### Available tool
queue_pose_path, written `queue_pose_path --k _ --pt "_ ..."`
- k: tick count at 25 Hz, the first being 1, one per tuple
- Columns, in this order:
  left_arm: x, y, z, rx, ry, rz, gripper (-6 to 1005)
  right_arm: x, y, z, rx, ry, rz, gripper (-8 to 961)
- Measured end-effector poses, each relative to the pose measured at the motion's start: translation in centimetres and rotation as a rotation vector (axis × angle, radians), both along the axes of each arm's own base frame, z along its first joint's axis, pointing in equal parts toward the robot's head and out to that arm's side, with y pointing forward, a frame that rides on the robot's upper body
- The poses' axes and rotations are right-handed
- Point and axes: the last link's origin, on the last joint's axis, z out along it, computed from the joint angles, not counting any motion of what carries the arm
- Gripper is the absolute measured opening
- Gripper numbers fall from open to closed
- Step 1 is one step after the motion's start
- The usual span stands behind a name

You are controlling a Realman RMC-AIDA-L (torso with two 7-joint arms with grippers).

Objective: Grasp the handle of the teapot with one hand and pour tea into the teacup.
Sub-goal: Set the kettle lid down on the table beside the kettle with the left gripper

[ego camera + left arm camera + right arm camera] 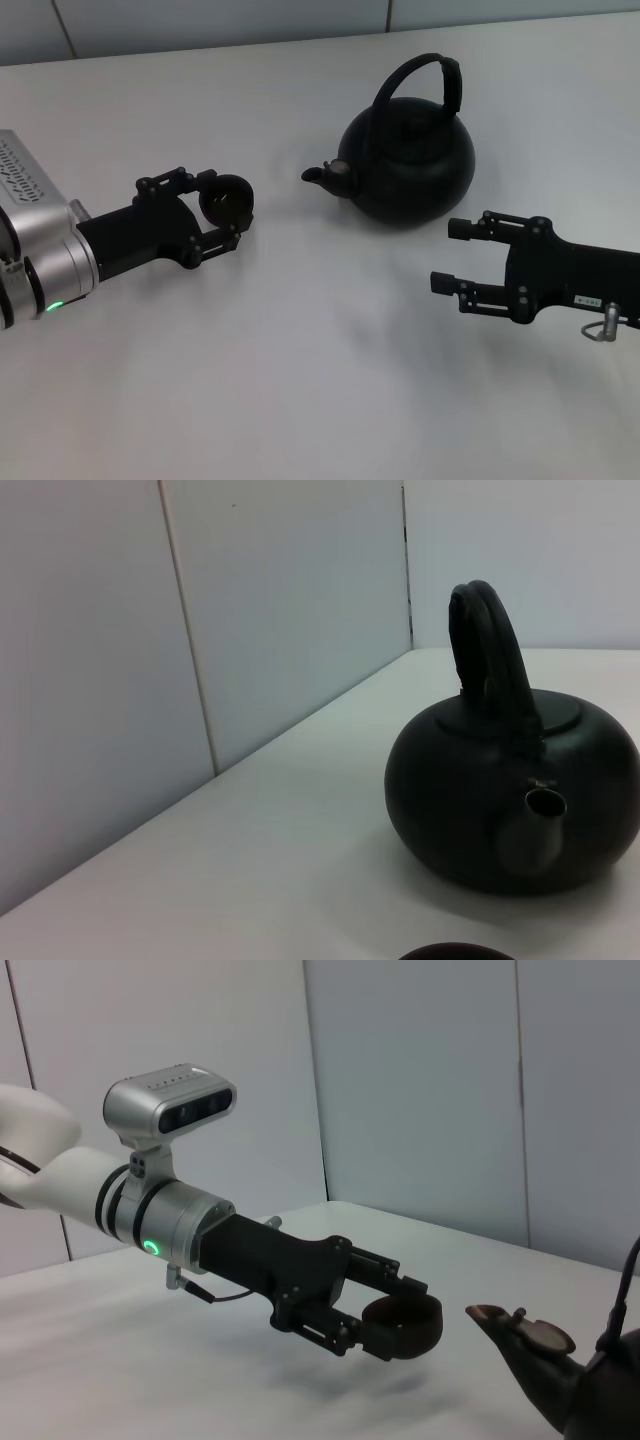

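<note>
The matte-black teapot (410,165) stands on the white table, its short spout (320,175) pointing toward my left arm. Its arched handle (432,78) rises upright over the lid. My left gripper (226,206) is shut on the tiny black teacup (228,197) and holds it just above the table, a short way from the spout. The right wrist view shows the held teacup (405,1325) close to the spout (510,1322). In the left wrist view the teapot (515,800) and its handle (488,650) are ahead. My right gripper (448,256) is open and empty, off the teapot's right side.
The white table (300,390) spreads bare in front of both arms. A panelled wall (200,20) runs along the table's far edge behind the teapot.
</note>
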Motion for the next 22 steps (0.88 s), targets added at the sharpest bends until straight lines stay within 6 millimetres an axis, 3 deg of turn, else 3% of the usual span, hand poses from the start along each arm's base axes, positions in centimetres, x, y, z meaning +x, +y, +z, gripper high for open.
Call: queue_pose_path --k 22 --pt "-1.1 -0.4 -0.8 -0.007 0.058 0.027 686 -0.8 0.6 -0.4 -0.004 0.009 0.023 722"
